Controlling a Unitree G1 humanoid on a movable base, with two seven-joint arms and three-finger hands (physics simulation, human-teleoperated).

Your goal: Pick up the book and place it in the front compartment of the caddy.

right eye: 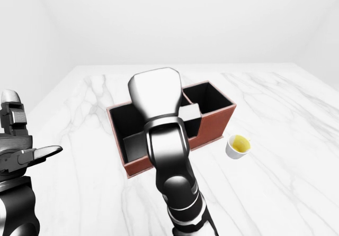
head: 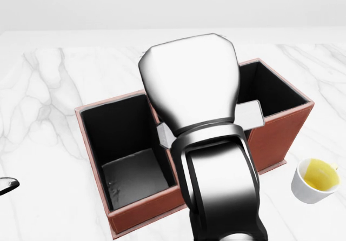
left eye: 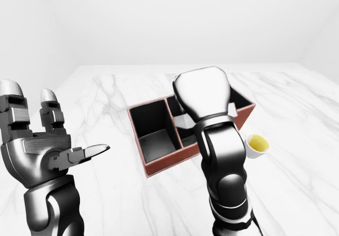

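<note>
Book (head: 253, 114), seen only as pale grey corners projecting at 3 and 9 o'clock from beneath the right hand (head: 190, 87), sits level over the middle of the caddy (head: 278, 133); which compartment lies under it cannot be told, since the hand covers that part. Right hand: back of the palm turned toward the head camera, fingers hidden below it, so whether they clasp the book cannot be told. Its forearm rises from 6 o'clock in the head view and crosses the caddy's near wall. Caddy: reddish-brown walls, black interior; a long compartment with a grey floor lies at 9 o'clock of the hand, a smaller dark compartment at 2 o'clock. Cup (head: 315, 180): white, yellow inside, stands on the counter (head: 48, 95) at 4 o'clock of the caddy, near its corner but apart from it. Left hand (left eye: 45, 148): raised at the left edge of the left-eye view, well apart from the caddy, fingers upright and spread, thumb extended, holding nothing. Counter: white marble with grey veins.
</note>
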